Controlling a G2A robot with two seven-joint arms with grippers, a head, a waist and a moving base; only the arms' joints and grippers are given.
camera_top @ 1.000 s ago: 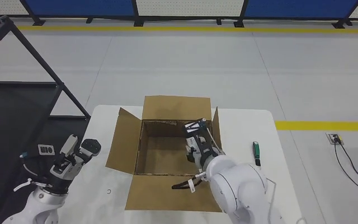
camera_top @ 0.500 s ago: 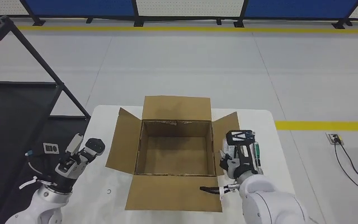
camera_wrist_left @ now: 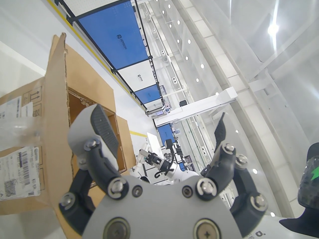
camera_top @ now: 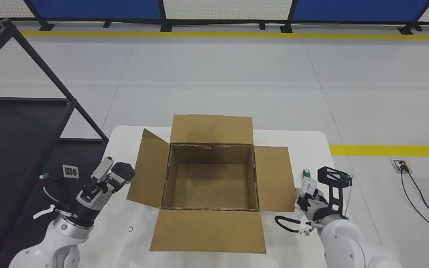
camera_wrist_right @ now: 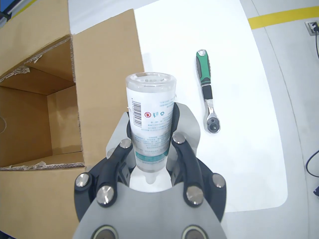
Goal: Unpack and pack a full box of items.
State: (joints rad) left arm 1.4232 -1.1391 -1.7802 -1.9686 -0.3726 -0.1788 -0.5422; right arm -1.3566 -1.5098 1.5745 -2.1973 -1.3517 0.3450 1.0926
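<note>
Top view, open cardboard box (camera_top: pixel 211 184) at mid counter (camera_top: pixel 308 144), left jaws at its 8 o'clock, right jaws at 4 o'clock, left wrist view, left jaws spread wide, empty, right wrist view, right jaws clamped on clear bottle (camera_wrist_right: pixel 150 110), ratchet (camera_wrist_right: pixel 206 88) flat on counter

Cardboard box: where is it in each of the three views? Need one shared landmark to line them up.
Top view: cardboard box at the centre of the table, flaps open.
Left wrist view: its labelled outer side, beside the open left gripper.
Right wrist view: open interior and flat flap, next to the bottle in the right gripper.
Shared landmark: the yellow floor line beyond the box, by the blue panels.
</note>
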